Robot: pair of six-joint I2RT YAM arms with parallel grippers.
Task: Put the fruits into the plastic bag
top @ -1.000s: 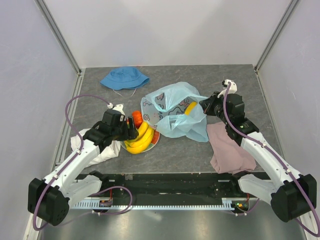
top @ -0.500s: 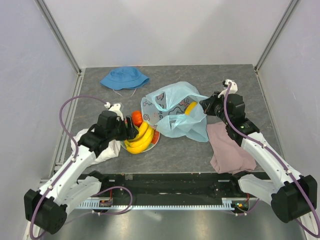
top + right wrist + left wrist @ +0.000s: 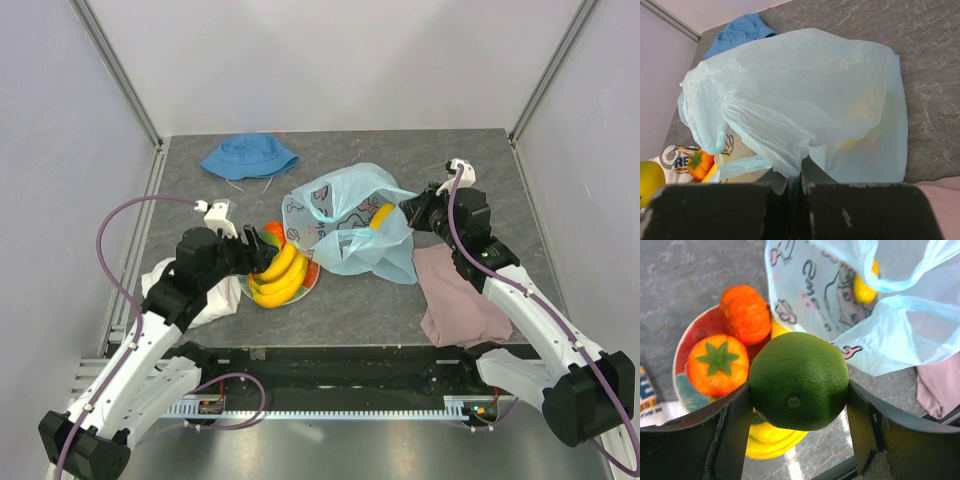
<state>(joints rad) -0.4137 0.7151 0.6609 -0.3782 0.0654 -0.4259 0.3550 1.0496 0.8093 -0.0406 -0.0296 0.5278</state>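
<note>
Green fruit (image 3: pixel 799 380) is clamped in left gripper (image 3: pixel 799 392), near plastic bag (image 3: pixel 805 95). Bag rim is pinched by closed right gripper (image 3: pixel 794 175). 1 yellow fruit (image 3: pixel 381 216) is bagged; bananas (image 3: pixel 280 280), 2 orange fruits (image 3: pixel 717 365) are left outside.

Thin translucent plastic bag (image 3: pixel 800 95), crinkled, faint sheen. Skin of green fruit (image 3: pixel 798 388) finely pitted, slight gloss. Smooth shiny bananas (image 3: pixel 280 278). Two orange fruits (image 3: pixel 717 365): one smooth and waxy, the other rough and bumpy. Glossy plate (image 3: pixel 690 335). Matt grey stone-look table (image 3: pixel 400 160). Soft matt fabric on hat (image 3: pixel 248 155) and pink cloth (image 3: pixel 455 300).
</note>
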